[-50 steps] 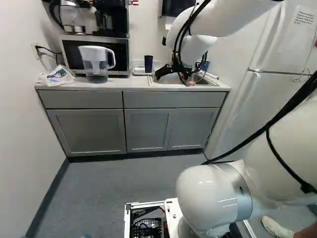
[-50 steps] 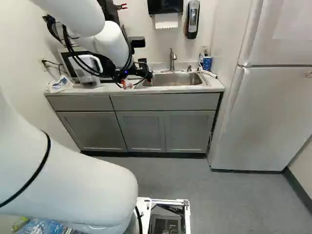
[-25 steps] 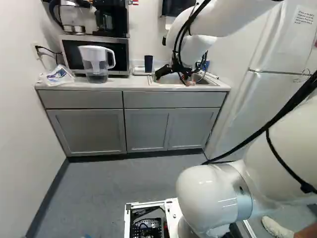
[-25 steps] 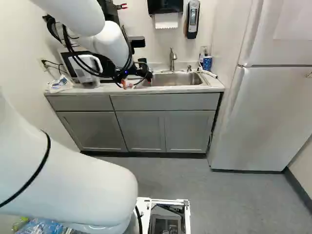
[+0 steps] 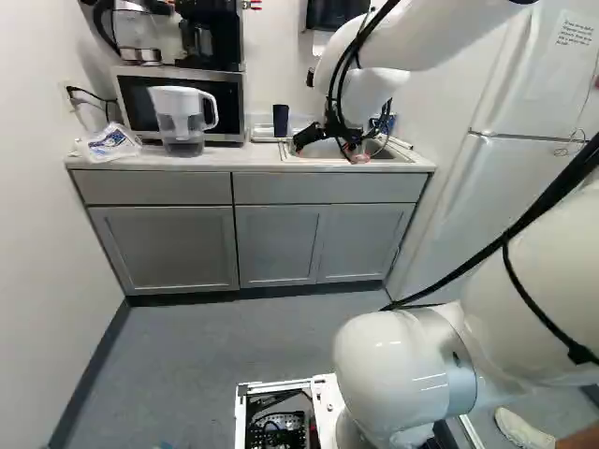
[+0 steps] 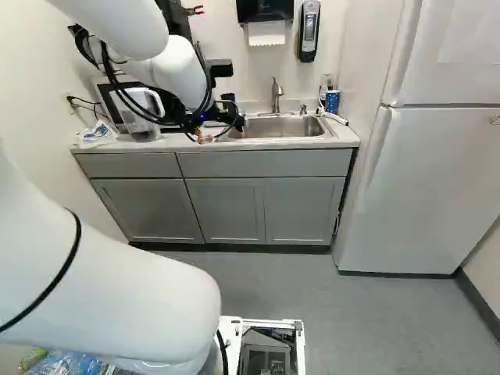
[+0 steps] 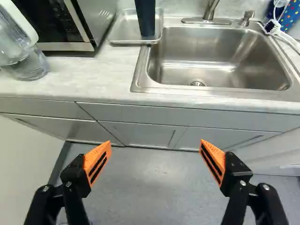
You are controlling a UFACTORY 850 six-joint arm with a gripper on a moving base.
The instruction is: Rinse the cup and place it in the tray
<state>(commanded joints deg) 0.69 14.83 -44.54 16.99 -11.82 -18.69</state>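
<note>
Smooth, dark and tapered, the cup (image 7: 146, 18) stands upright, long axis vertical, in the shallow metal tray (image 7: 124, 29) (rounded corners), the claw (image 5: 328, 150) wide open, holding nothing.

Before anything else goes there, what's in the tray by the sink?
A dark blue cup stands in the tray, hiding the part directly behind it.

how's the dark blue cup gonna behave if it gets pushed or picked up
The cup is tall and narrow for its base, so a push near the top would probably tip it. Its side looks smooth, so it might slip in a loose grip. Pushed low, it may slide a little and then catch on the raised rim of the tray.
</note>
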